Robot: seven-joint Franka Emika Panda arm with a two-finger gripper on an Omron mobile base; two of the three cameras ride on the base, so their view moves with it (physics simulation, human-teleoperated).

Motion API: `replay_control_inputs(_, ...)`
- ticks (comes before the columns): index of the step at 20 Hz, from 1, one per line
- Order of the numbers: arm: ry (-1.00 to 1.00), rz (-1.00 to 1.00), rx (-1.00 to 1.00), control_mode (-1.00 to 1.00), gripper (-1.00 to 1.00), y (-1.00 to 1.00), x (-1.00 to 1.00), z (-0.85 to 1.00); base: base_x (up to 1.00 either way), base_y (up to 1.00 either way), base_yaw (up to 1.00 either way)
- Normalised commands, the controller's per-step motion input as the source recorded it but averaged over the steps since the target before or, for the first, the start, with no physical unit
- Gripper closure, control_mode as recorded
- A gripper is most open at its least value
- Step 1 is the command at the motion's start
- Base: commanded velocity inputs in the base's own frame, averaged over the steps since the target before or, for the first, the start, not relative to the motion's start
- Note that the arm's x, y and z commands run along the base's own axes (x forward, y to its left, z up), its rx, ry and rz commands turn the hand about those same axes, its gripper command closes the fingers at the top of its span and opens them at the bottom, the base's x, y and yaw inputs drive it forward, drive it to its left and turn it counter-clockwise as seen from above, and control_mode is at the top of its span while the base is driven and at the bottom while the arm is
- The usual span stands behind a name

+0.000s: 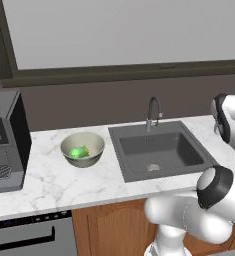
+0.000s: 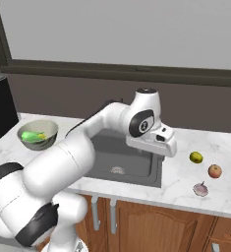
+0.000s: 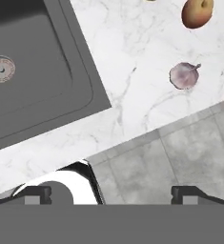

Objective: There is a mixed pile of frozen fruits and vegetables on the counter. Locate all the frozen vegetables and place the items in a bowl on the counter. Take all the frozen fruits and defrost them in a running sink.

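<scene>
White marble counter (image 2: 186,184) under a broad window, dark sink (image 2: 119,162) recessed at centre. Gripper (image 3: 111,193) spread wide and empty, hovering over the counter's front edge just right of the basin. Beyond it: pale pinkish vegetable (image 3: 184,75), stem tip pointing up-right in the hand view, long axis along that line; red fruit (image 3: 197,12) further off; yellow-green fruit (image 2: 196,157) furthest back. Bowl (image 1: 82,148) far left, green vegetable (image 1: 79,152) already inside. Likely step: fetching the second vegetable. Next: shift right, descend, close across its short width.
</scene>
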Motion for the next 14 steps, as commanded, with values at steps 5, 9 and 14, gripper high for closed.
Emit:
replay_control_inputs(5,0.01,-0.16,-0.02,-1.00,-1.00,-0.75,0.15,-0.37,0.00,0.00,0.00)
replay_control_inputs(9,0.00,-0.10,0.00,-1.00,-1.00,-0.58,0.10,-0.32,0.00,0.00,0.00)
replay_control_inputs(14,-0.02,-0.07,-0.01,-1.00,-1.00,-0.50,0.19,-0.32,0.00,0.00,0.00)
